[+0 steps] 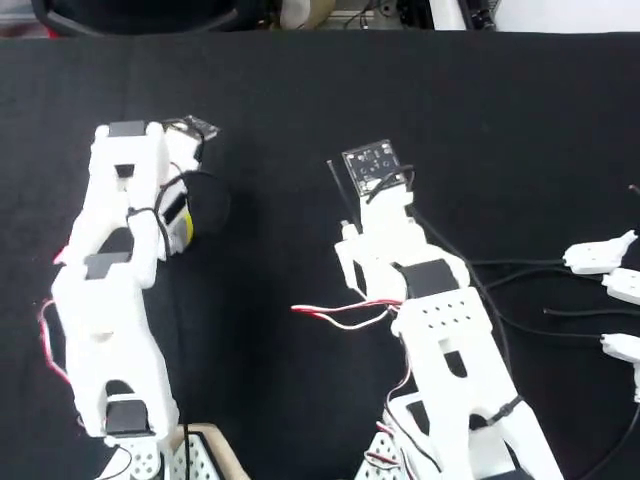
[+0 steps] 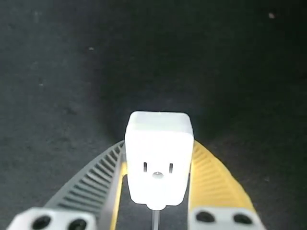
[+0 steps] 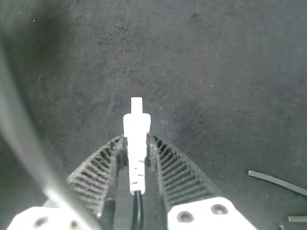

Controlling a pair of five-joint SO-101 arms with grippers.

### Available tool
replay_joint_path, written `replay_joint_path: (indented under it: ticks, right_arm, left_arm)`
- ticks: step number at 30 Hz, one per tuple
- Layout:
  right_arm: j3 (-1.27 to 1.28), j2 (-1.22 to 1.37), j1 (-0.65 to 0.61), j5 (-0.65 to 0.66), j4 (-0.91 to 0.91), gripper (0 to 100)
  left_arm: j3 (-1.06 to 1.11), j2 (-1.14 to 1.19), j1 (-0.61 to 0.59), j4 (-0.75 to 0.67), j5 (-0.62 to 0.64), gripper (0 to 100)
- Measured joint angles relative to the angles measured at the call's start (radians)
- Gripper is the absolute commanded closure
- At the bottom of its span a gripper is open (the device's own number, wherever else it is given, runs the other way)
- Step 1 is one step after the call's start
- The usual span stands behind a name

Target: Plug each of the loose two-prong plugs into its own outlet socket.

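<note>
My left gripper (image 2: 158, 146) is shut on a white outlet socket (image 2: 159, 160), whose two slots and round hole face the camera. One grey finger (image 2: 91, 187) and one yellow finger (image 2: 213, 177) press its sides. My right gripper (image 3: 136, 140) is shut on a white two-prong plug (image 3: 136, 139), seen edge-on with its prong end sticking out past the fingertips and a black cord running back. Both hang over black cloth. In the high view the left arm (image 1: 115, 270) stands at the left and the right arm (image 1: 420, 300) near the middle.
Three more white plug and socket pieces (image 1: 598, 256) (image 1: 626, 286) (image 1: 622, 346) with black cords lie at the table's right edge. A thick black cable (image 3: 26, 139) crosses close beside my right gripper. A tan base corner (image 1: 215, 440) sits at the front.
</note>
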Motion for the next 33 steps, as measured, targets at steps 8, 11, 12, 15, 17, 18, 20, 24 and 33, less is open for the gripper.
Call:
replay_joint_path:
  ticks: [8,11,12,15,17,18,20,24,33]
  right_arm:
    - [0.0,0.0,0.002,0.0,0.0,98.5]
    - [0.0,0.0,0.002,0.0,0.0,98.5]
    - [0.0,0.0,0.002,0.0,0.0,98.5]
    - [0.0,0.0,0.002,0.0,0.0,98.5]
    - [0.0,0.0,0.002,0.0,0.005,98.5]
    - [-0.011,0.0,0.002,0.0,0.018,98.5]
    - [-0.037,0.0,0.002,0.0,0.041,98.5]
    - [-0.049,0.0,0.002,0.0,0.052,98.5]
    - [-0.051,0.0,0.023,0.0,0.052,98.5]
  left_arm:
    - [0.779,-0.609,0.112,-0.425,-0.015,97]
    - [1.022,-0.815,0.172,-0.463,-0.109,97]
    - [1.085,-0.872,0.198,-0.462,-0.147,97]
    - [1.227,-1.02,0.253,-0.462,-0.226,96]
    - [1.281,-1.091,0.272,-0.462,-0.262,90]
    - [1.297,-1.115,0.278,-0.462,-0.276,86]
    - [1.323,-1.149,0.29,-0.462,-0.29,79]
    - [1.329,-1.177,0.302,-0.462,-0.293,79]
    - [1.32,-1.177,0.302,-0.46,-0.238,78]
